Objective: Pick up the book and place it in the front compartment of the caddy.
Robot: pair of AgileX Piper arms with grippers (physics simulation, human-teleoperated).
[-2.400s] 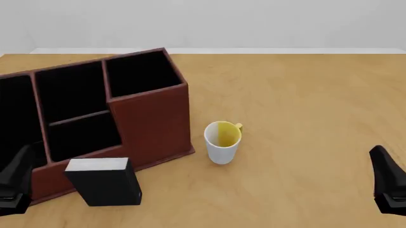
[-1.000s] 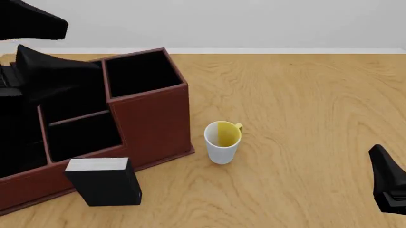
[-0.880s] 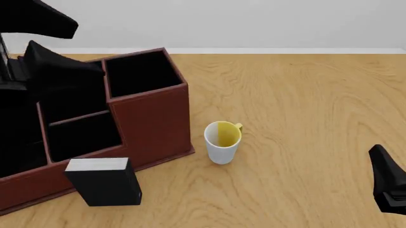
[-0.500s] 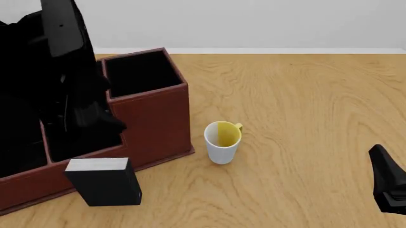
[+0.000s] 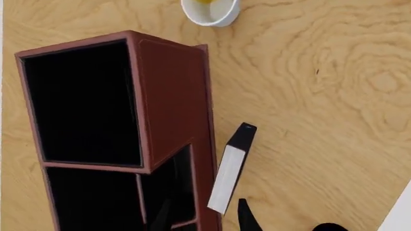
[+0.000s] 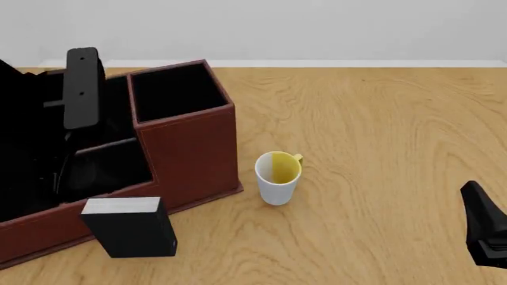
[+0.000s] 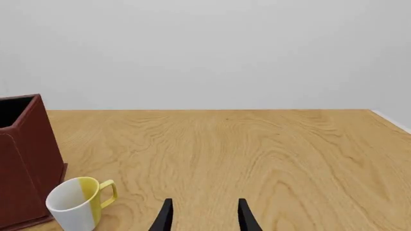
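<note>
The caddy [image 6: 186,148] fills the left of the front view, its black-lined compartments holding nothing that shows. The mug [image 6: 277,177], white outside and yellow inside, stands on the table [image 6: 380,130] just right of it, empty as far as can be seen. The book [image 6: 130,227] stands upright at lower left, just in front of the caddy's low wall. The left tool [image 5: 202,219] looks straight down on the book's pale page edge [image 5: 226,178], which the front view shows only as a top strip; its fingers are spread, gripping nothing. The right tool [image 7: 203,216], at lower right and well apart from the book, is likewise parted and empty.
</note>
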